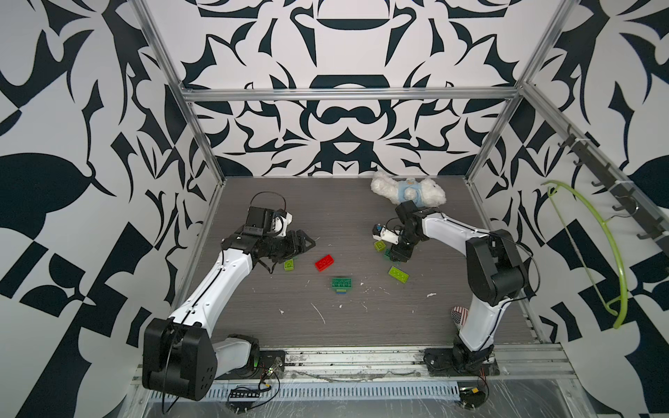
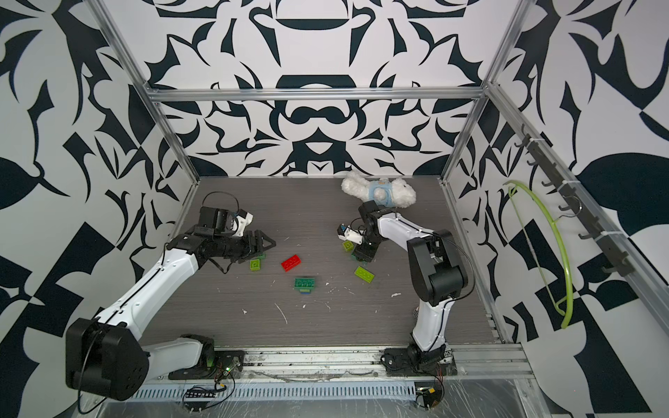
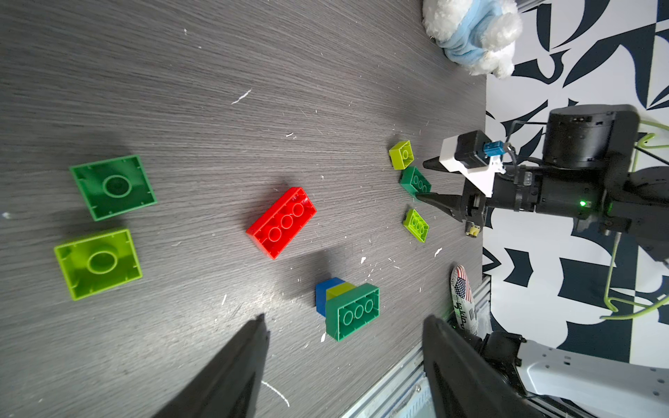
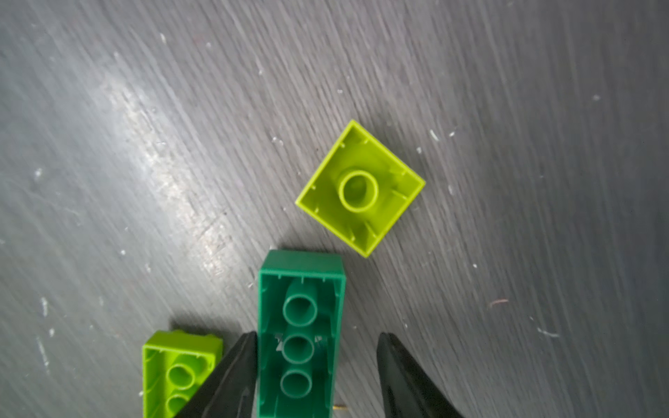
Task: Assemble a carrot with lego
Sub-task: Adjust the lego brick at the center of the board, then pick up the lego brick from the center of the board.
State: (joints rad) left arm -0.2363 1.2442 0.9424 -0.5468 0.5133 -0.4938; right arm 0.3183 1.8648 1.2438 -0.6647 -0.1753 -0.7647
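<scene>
Jaws first: on the right gripper (image 4: 316, 334), part open and astride the dark green oblong brick (image 4: 298, 343), one finger against its long side, a gap at the other; not yet a grip. On the left gripper (image 3: 344, 320), spread wide, holding nothing, over the table (image 1: 325, 325).

Just beside the right gripper: a lime square brick (image 4: 360, 188), hollow side up, and a lime oblong brick (image 4: 177, 372), both near the dark green one but not touching it.

Further out, mid-table: the carrot (image 1: 341, 284) so far, only blue, lime and dark green joined. Judged under halfway. Not yet joined: the red brick (image 1: 324, 263), near the stack but apart from it; a second lime square (image 3: 97, 262) and a dark green square (image 3: 114, 186), side by side close to the left gripper. Left to do, probably: the red layer, then the forked top.

Room: plenty of open table between the arms and toward the front rail (image 1: 362, 356). Tight only at the right gripper, with two neighbours crowding the brick being taken; some risk of nudging them. Plush toy (image 1: 407, 191) at the far edge behind the right arm, clear of the work. Flag-patterned object (image 1: 459, 315) by the right arm's base, near the table's front edge.
</scene>
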